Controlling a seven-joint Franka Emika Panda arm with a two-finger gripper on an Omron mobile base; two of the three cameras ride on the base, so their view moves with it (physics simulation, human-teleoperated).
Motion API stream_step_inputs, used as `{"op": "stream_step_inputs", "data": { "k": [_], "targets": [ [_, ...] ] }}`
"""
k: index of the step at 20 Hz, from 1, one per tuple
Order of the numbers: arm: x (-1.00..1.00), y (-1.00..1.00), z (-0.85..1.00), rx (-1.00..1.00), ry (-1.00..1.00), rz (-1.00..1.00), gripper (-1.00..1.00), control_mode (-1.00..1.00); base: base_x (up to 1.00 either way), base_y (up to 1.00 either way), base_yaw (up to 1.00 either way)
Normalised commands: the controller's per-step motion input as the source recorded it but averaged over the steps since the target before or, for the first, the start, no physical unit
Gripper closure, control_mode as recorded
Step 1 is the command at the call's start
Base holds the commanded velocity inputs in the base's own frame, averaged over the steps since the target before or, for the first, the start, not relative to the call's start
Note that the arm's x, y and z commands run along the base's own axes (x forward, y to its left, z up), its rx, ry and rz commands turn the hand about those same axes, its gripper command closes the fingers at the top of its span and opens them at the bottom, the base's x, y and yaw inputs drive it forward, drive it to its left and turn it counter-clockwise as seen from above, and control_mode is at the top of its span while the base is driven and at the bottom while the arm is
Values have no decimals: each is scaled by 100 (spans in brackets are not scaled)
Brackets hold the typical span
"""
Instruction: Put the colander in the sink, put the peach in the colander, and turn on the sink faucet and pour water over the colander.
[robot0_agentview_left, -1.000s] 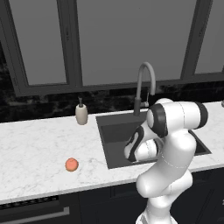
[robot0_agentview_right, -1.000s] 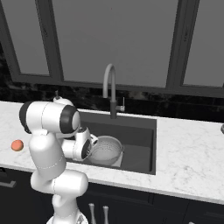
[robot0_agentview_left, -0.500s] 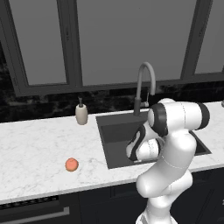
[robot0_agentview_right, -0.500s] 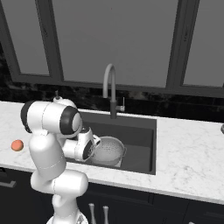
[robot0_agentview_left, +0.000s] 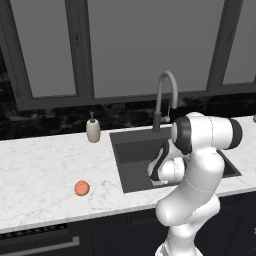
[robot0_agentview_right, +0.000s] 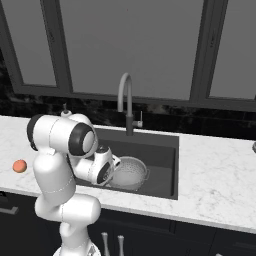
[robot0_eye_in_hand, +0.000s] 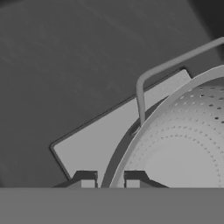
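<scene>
Arm folded low over the front edge of the sink (robot0_agentview_right: 170, 165), elbow raised, forearm doubled back down, hand dipped into the basin. Fingers (robot0_eye_in_hand: 110, 180) nearly together, pinched on the colander (robot0_agentview_right: 129, 172) rim, one tip outside the wall, one inside. Colander bowl spread to the right of and beyond the fingers in the hand view, perforated inner wall pale and curved; thin wire handle (robot0_eye_in_hand: 144, 83) looping up just past the fingertips (robot0_eye_in_hand: 86, 179). Lighter grey square (robot0_eye_in_hand: 105, 135) of the sink bottom under and beyond the left tip. Cannot tell whether the colander rests on the basin floor or hangs just above it.

Sink faucet (robot0_agentview_right: 126, 102) upright at the back of the basin, well beyond the fingers, spout arched forward. Peach (robot0_agentview_left: 82, 188) on the marble surface (robot0_agentview_left: 45, 170), well apart from the fingers, off to the arm's left and outside the sink. Soap dispenser (robot0_agentview_left: 93, 131) at the back of the surface, beside the sink's far left corner.
</scene>
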Motion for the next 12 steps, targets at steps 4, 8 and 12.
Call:
{"op": "stream_step_inputs", "data": {
  "k": [4,8,12],
  "targets": [
    [0,1,0,0,0,0,100,-100,0,0,0],
    [0,23,0,0,0,0,100,-100,0,0,0],
    [0,8,0,0,0,0,100,-100,0,0,0]
  ]
}}
